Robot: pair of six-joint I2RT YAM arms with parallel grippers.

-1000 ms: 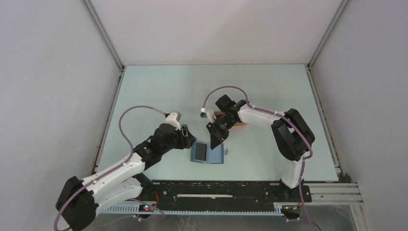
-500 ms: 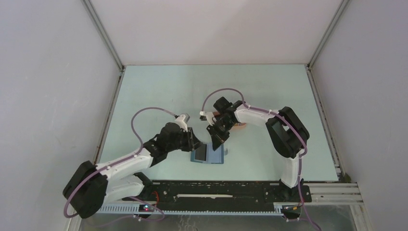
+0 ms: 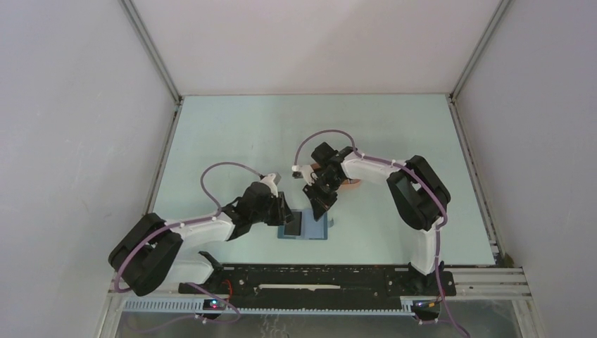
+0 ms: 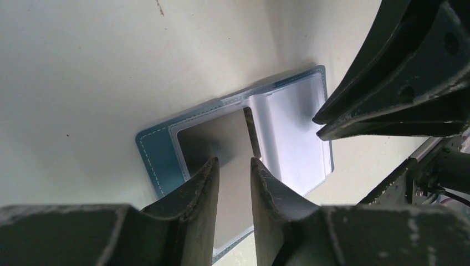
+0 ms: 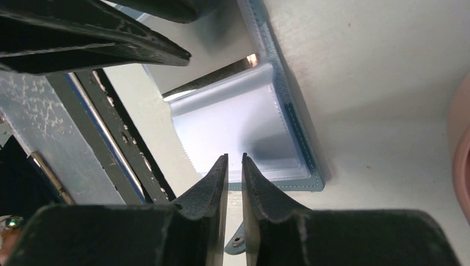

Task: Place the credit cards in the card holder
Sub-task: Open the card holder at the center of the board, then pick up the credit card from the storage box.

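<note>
Card holder (image 3: 315, 229): open flat beneath both grippers. Left gripper (image 4: 233, 164): narrow gap, over dark card (image 4: 215, 136) in left half, previously beside holder. Right gripper (image 5: 234, 158): near-closed over right half. Grips indiscernible.

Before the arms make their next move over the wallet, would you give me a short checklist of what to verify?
1. Wallet lies open: ok.
2. Dark card sits on one half of the wallet: ok. Fully in its slot: cannot tell.
3. Left gripper has its jaws apart above that card, with nothing between them: ok.
4. Right gripper has its jaws almost closed. Holding a card: cannot tell.
5. Room between the two grippers: not ok, both crowd the wallet.
6. Pink tray lies apart from the wallet: ok.
</note>
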